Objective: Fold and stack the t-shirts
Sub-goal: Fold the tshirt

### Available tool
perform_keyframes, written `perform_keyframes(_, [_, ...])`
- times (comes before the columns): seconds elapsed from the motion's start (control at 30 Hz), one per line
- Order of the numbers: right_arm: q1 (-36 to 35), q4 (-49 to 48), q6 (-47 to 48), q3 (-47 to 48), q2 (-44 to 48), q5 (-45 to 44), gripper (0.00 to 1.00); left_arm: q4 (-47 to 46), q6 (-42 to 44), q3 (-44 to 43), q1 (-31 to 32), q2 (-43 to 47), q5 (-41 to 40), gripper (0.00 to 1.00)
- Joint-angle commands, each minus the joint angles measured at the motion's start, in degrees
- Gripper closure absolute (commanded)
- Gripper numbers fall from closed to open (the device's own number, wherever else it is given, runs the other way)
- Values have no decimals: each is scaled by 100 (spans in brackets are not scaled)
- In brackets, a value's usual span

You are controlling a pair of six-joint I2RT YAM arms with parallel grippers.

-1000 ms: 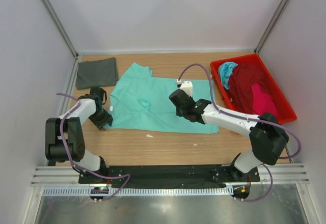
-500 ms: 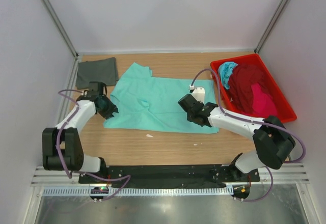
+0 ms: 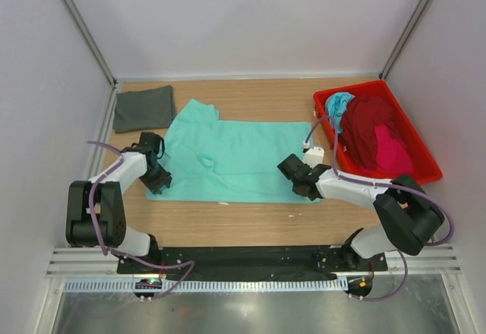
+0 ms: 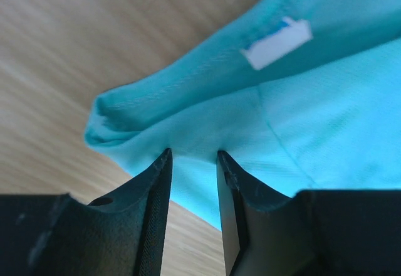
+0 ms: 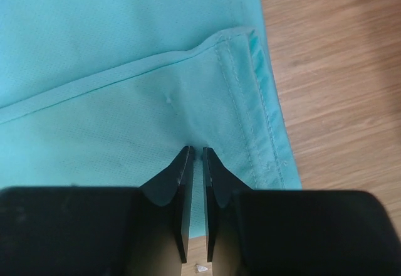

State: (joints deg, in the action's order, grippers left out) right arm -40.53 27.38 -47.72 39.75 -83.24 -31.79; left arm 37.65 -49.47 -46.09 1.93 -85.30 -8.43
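Note:
A mint green t-shirt (image 3: 235, 159) lies spread on the wooden table. My left gripper (image 3: 158, 182) is at its near-left edge. In the left wrist view the jaws (image 4: 193, 153) stand a little apart, at a bunched edge of the shirt (image 4: 301, 100) below a white label (image 4: 276, 41). My right gripper (image 3: 296, 179) is at the near-right corner. Its jaws (image 5: 195, 150) are almost together, pinching the cloth (image 5: 113, 50) just left of the stitched hem (image 5: 263, 100). A dark grey t-shirt (image 3: 144, 108) lies folded at the back left.
A red tray (image 3: 364, 87) at the right holds maroon (image 3: 372, 125), pink (image 3: 393, 152) and turquoise (image 3: 338, 106) t-shirts in a heap. Grey walls close in the table on three sides. A small white scrap (image 5: 200, 268) lies on the wood near the right fingers.
The right gripper has moved toward the near edge and to the right. The mint green shirt has slid a little toward the near edge. Both jaws have narrowed.

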Motion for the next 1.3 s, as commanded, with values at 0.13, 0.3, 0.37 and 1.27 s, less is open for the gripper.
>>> perform_keyframes(0.13, [-42,865,-1185,-705,588,-266,85,603,-396,600,-9,855,-766,62])
perform_keyframes(0.3, [-51,778,-485,-530,1572,14,78,717,-125,331,-9,1357,-3,58])
perform_keyframes(0.37, [-51,865,40,-118,1723,67,74,875,25,-187,-9,1594,183,56])
perform_keyframes(1.27, [3095,66,4130,4251,-1984,3776,57,-769,3277,-6076,-9,-3869,1906,41])
